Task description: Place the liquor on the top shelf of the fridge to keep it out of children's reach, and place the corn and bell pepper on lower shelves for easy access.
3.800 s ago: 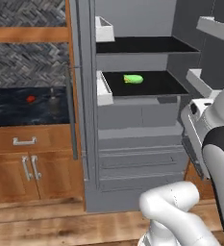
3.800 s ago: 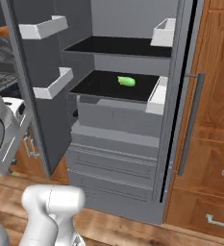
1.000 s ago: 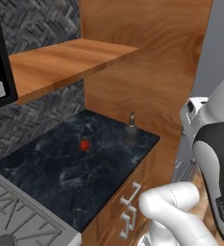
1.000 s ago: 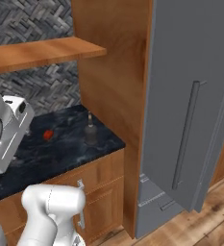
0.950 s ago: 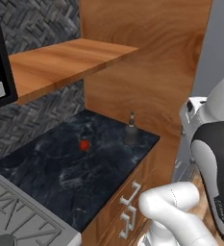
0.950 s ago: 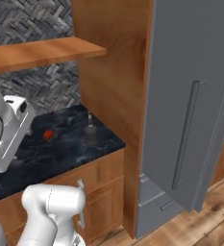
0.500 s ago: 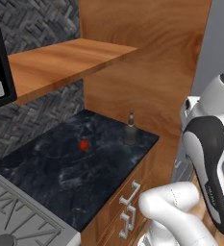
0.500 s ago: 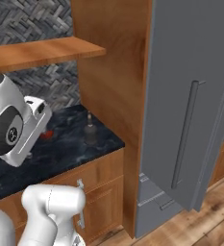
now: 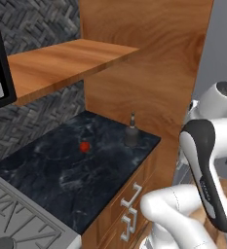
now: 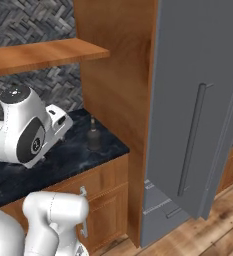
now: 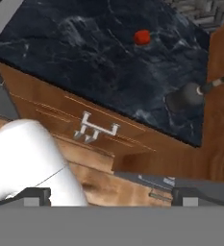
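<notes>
Two things wait on the counter (image 9: pixel 61 180): the liquor (image 9: pixel 131 133) at its far corner, glass-like, probably heavy and slippery, best taken around the squat body, and the small bell pepper (image 9: pixel 85 146), while the pincer (image 11: pixel 111 196) stands released, grasping nothing.

The white arm is folded up high over its base, elbow bent. The gripper (image 11: pixel 111 194) looks down, fingers (image 11: pixel 34 194) spread wide, holding nothing.

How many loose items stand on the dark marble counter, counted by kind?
Dark squat bottle with slim neck and cork top: 1
Small round red bell pepper: 1
Total: 2
</notes>
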